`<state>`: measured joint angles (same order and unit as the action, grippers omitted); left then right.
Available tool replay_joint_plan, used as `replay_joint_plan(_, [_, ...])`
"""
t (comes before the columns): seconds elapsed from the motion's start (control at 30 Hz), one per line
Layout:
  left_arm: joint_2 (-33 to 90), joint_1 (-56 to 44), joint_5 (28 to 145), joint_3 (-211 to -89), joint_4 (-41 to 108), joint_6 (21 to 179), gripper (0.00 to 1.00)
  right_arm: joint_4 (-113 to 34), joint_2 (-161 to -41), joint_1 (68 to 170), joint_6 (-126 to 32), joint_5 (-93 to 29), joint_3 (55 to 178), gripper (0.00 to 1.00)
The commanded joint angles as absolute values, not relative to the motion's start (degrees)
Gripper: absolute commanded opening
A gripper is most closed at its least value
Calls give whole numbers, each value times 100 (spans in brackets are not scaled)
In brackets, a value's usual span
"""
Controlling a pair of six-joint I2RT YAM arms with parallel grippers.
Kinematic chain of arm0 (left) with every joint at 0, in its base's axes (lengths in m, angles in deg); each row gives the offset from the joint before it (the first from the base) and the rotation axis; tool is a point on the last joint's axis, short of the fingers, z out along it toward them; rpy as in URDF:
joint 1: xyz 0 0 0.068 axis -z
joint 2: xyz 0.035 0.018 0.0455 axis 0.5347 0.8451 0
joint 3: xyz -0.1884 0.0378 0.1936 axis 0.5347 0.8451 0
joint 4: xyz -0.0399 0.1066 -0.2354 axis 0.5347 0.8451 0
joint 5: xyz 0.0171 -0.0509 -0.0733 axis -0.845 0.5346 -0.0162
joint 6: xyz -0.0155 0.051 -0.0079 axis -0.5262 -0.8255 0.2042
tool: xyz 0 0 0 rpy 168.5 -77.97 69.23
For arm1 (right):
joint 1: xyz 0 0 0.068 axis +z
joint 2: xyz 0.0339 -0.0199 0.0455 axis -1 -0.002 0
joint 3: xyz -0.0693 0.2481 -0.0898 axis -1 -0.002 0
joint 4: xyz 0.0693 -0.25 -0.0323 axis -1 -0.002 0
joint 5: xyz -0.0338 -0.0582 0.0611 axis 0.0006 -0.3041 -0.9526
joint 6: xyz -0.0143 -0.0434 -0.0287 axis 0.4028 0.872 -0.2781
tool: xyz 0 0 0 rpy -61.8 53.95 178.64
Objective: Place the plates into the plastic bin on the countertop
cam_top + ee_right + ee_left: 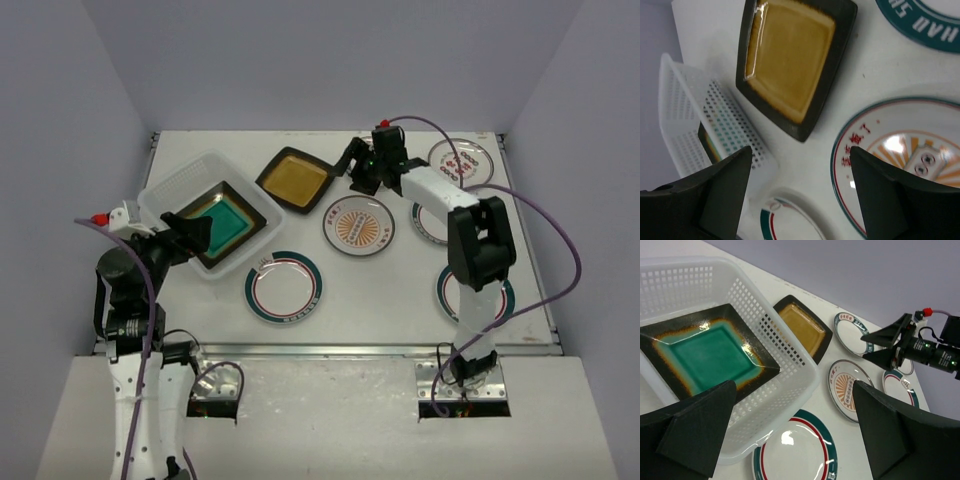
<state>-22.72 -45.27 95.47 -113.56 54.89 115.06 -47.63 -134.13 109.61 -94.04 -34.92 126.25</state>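
- The left jaws stood wide apart and empty at the near corner of the plastic bin (pixel 185 180); one finger hung over the bin's inside, the other outside its wall.
- The teal square plate (pixel 710 352) lay inside the bin, just ahead of the left jaws.
- The right jaws were apart too, holding nothing; they hovered just beside the right edge of the amber square plate (pixel 787 60), which lay on the tabletop (pixel 380 295) just beside the bin.
- The sunburst plate (pixel 890 125) lay near the amber one; in the right wrist view it sat partly under one jaw.
- A green-rimmed round plate (pixel 795 450) lay on the tabletop just beside the bin's near side; more round plates lay further right, around the right arm.
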Motion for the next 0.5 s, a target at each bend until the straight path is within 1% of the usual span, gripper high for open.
replay_joint_plan(0.0, [-1779, -4477, 9670, -11440, 5305, 11374, 100, -5304, -14614, 10983, -9368, -3166, 14321, 73])
replay_joint_plan(0.13, [-1808, -4472, 9606, -11422, 5306, 11391, 100, -5466, -15282, 10984, -9240, -3285, 15130, 67])
replay_joint_plan(0.23, [-1817, -4477, 9600, -11414, 5290, 11391, 100, -5691, -15748, 10989, -9193, -3289, 15798, 67])
replay_joint_plan(0.3, [-1808, -4472, 9597, -11422, 5299, 11391, 100, -5781, -15975, 10983, -9181, -3203, 15943, 66])
replay_joint_plan(0.47, [-1793, -4471, 9606, -11414, 5290, 11391, 100, -5504, -16160, 10973, -9305, -3289, 15854, 66])
